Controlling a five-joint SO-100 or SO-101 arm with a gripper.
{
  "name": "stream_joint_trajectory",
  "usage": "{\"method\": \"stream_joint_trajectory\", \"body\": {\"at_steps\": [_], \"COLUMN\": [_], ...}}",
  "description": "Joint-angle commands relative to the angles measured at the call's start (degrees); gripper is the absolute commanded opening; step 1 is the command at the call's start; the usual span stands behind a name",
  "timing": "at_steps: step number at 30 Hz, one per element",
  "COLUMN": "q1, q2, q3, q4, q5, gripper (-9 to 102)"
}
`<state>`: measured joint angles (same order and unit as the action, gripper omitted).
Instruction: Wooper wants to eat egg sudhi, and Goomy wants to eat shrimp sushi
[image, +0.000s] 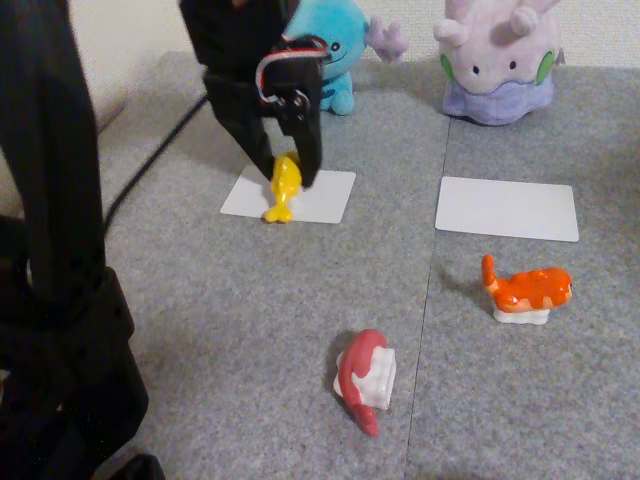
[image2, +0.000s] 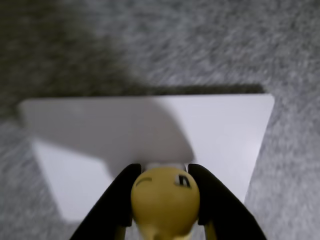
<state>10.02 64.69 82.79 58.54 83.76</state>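
Fixed view: the gripper (image: 287, 180) hangs over the white card (image: 330, 195) that lies in front of Wooper (image: 335, 60), its two black jaws pinching the egg sudhi (image: 283, 190) by the upper body, so that the yellow tail points down toward 6 o'clock and appears to touch, or nearly touch, the card's near edge. Delivery of the first piece is judged to be at its last step: the egg is above the correct card but not yet released. The second half of the task is untouched. The shrimp sushi (image: 527, 292) rests on the grey carpet (image: 200, 300) at roughly 4 o'clock from the gripper and well apart from it, just below the second white card (image: 507, 208), which lies bare in front of Goomy (image: 497, 60). A dark red sushi piece (image: 365, 378) lies on its side at 6 o'clock from the gripper, near the bottom of the frame; it belongs to neither order. Wrist view: the egg sudhi (image2: 165, 200) sits squarely between the jaws at 6 o'clock of the picture, one black finger (image2: 115, 205) pressed to each flank, with the card (image2: 220, 130) spreading out behind it toward 12 o'clock and carrying the gripper's shadow. Remaining work, by this reading: open the jaws, withdraw, then fetch the shrimp piece to Goomy's card.
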Motion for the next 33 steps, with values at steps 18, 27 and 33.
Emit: {"method": "stream_joint_trajectory", "body": {"at_steps": [18, 27, 33], "q1": [0.4, 0.6, 0.6], "q2": [-3.4, 19.2, 40.2], "q3": [-5.0, -5.0, -5.0], "q4": [0.5, 8.4, 16.2], "q5": [0.0, -0.4, -2.6], "gripper": [48, 48, 48]}}
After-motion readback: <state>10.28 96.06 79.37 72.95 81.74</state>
